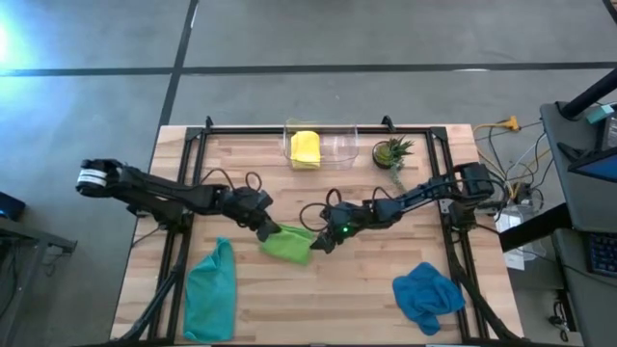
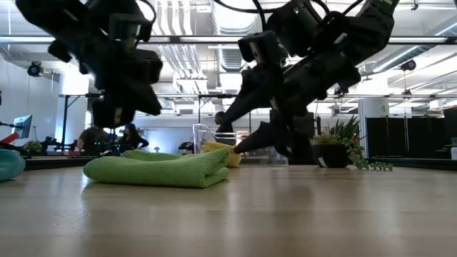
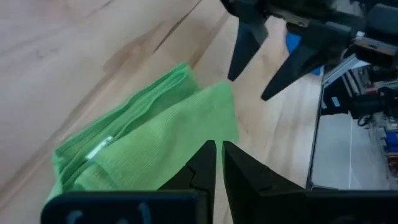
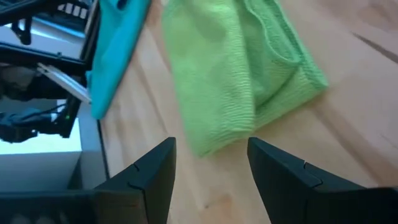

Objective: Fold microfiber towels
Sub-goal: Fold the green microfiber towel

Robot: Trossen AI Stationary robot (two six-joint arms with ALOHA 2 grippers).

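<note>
A lime green towel [image 1: 287, 242] lies folded in layers on the wooden table's middle [image 2: 157, 168]. My left gripper [image 1: 267, 231] hovers shut just over the towel's left end [image 3: 149, 143], and I see no touch. My right gripper [image 1: 321, 243] stands open at the towel's right end, fingers slanting down, with the towel's edge [image 4: 242, 68] ahead of the gap and apart from it. A teal towel [image 1: 212, 289] lies crumpled at the near left, a blue towel [image 1: 427, 294] at the near right. A yellow towel [image 1: 306, 149] lies folded in a clear container at the far edge.
A small potted plant [image 1: 392, 152] stands at the far right beside the clear container [image 1: 337, 145]. Black frame rails [image 1: 178, 193] run along the table's left and right sides. Bare wood lies between the green towel and the near edge.
</note>
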